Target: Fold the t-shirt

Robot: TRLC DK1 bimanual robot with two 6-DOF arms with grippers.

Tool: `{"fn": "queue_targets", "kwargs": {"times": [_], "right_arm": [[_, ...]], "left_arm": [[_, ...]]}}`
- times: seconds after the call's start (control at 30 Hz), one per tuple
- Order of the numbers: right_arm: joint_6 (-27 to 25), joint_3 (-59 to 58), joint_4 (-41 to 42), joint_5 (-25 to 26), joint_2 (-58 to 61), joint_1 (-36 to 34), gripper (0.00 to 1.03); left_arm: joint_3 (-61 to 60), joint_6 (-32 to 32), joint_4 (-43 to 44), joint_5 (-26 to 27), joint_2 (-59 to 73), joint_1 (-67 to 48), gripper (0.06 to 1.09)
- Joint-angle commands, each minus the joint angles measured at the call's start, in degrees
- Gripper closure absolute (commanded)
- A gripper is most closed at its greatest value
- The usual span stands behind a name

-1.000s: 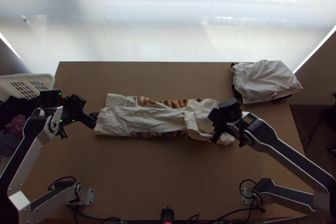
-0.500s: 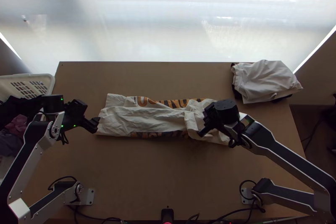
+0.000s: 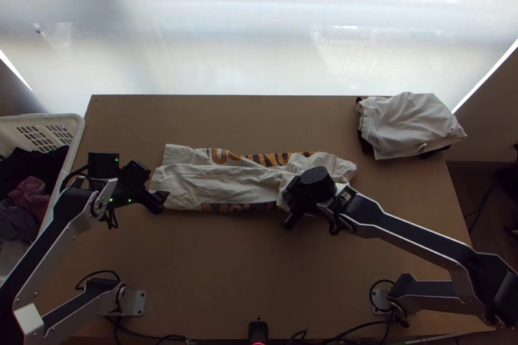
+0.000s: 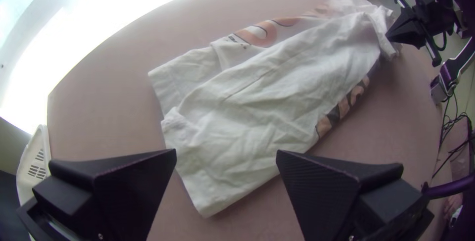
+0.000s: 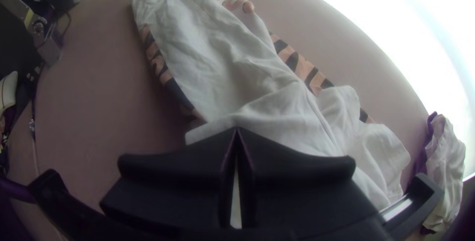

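- The left claw (image 4: pixel 225 153) was open, its fingers apart over the near left corner of the t-shirt (image 3: pixel 213 178); it had edged rightward and nearer since the earlier frames. Closing while too high, it could have missed the hem or pinched just one layer.
- The t-shirt lay as a long, wrinkled strip from beneath the left claw across to the right one. With the left end unpinned, a pull from the right could have skewed the strip.
- The right claw (image 5: pixel 237 131) looked closed on the shirt's near right part. It had travelled leftward from the shirt's right end, and that end's near corner had come inward with it. A loose pinch could have let the cloth slip and bunch.
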Motion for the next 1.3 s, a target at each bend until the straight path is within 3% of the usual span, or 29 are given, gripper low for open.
{"fn": "queue_targets", "kwargs": {"times": [0.0, 0.43, 0.67, 0.83, 1.1, 1.27], "right_arm": [[-2.66, -0.29, 4.77, 0.18, 3.65, 1.38, 1.00], [-4.68, 1.73, 5.12, 0.18, 13.05, -3.45, 1.00], [-4.68, 4.02, 4.94, 0.18, 14.10, -3.89, 1.00], [-4.51, 4.63, 4.59, 0.18, 14.02, -3.80, 1.00], [-4.60, 5.07, 4.50, 0.18, 14.37, -3.89, 1.00], [-4.60, 5.60, 4.50, 0.18, 14.81, -4.68, 1.00]], "left_arm": [[-0.78, 0.06, -0.72, -0.05, 0.46, -2.73, 0.11], [-2.72, -0.73, -0.02, -1.37, 1.42, -7.13, 0.11], [-7.02, 9.20, 6.58, -9.63, 1.60, -10.47, 0.11], [-9.31, 18.70, 9.48, -11.57, -0.60, -11.26, 0.11], [-15.20, 23.71, 10.09, -12.80, -10.18, -18.82, 0.11], [-19.94, 24.32, 13.78, -17.98, -13.34, -25.32, 0.10]]}}
